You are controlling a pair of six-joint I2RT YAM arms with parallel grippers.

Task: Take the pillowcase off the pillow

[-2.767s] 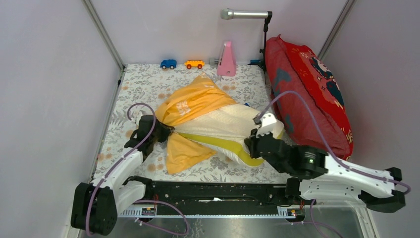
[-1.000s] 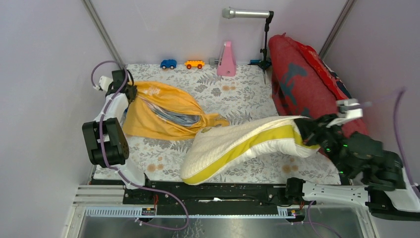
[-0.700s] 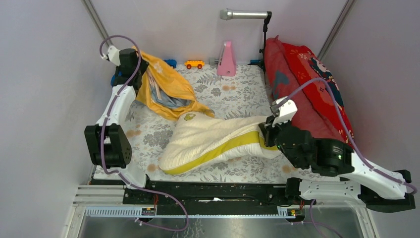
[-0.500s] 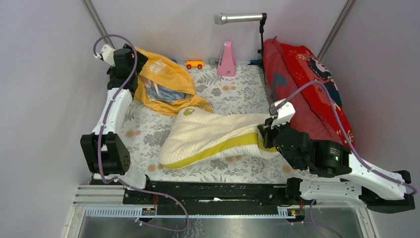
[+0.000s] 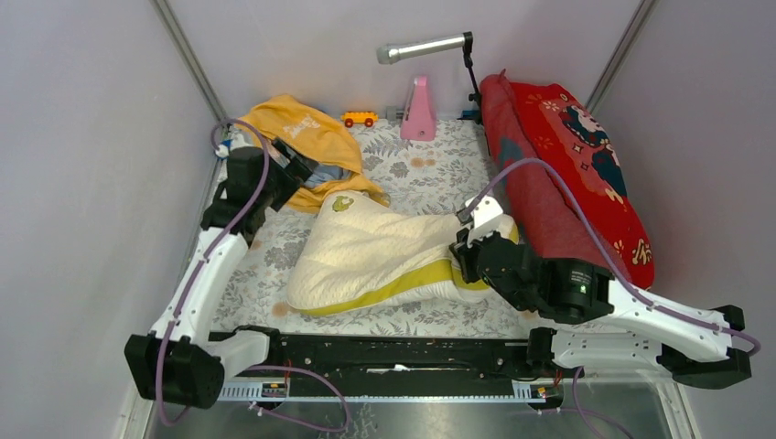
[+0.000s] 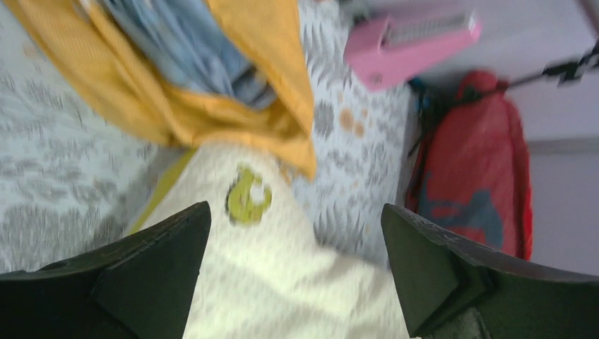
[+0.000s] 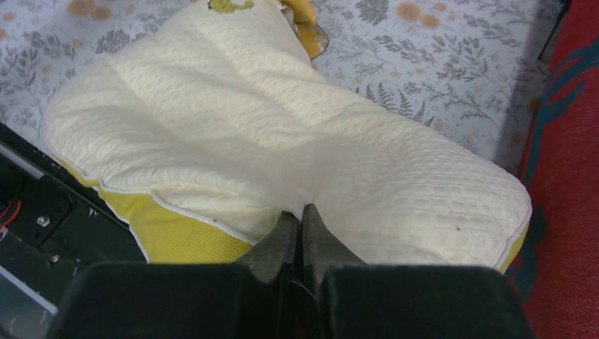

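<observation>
The orange-yellow pillowcase (image 5: 297, 139) lies crumpled in the back left corner, blue lining showing, off the pillow. The cream quilted pillow (image 5: 375, 249) with its yellow-green band lies mid-table, its green corner mark (image 5: 341, 203) beside the pillowcase edge. My left gripper (image 5: 300, 170) hovers open between the two, holding nothing. In the left wrist view the left gripper (image 6: 293, 247) has wide-spread fingers over the pillow (image 6: 282, 289), with the pillowcase (image 6: 176, 92) beyond. My right gripper (image 5: 462, 251) is shut on the pillow's right end. The right wrist view shows the right gripper (image 7: 302, 212) pinching a fold of the pillow (image 7: 282, 127).
A red patterned cushion (image 5: 567, 174) leans along the right wall. At the back stand a pink object (image 5: 419, 110), a tilted microphone on a stand (image 5: 416, 48) and an orange toy car (image 5: 359, 118). The floral cloth (image 5: 439, 174) covers the table.
My left gripper opened and let go of the pillowcase, which dropped in the back left corner; the left arm drew back toward the pillow. The right arm slid the pillow leftward. The microphone tilted.
</observation>
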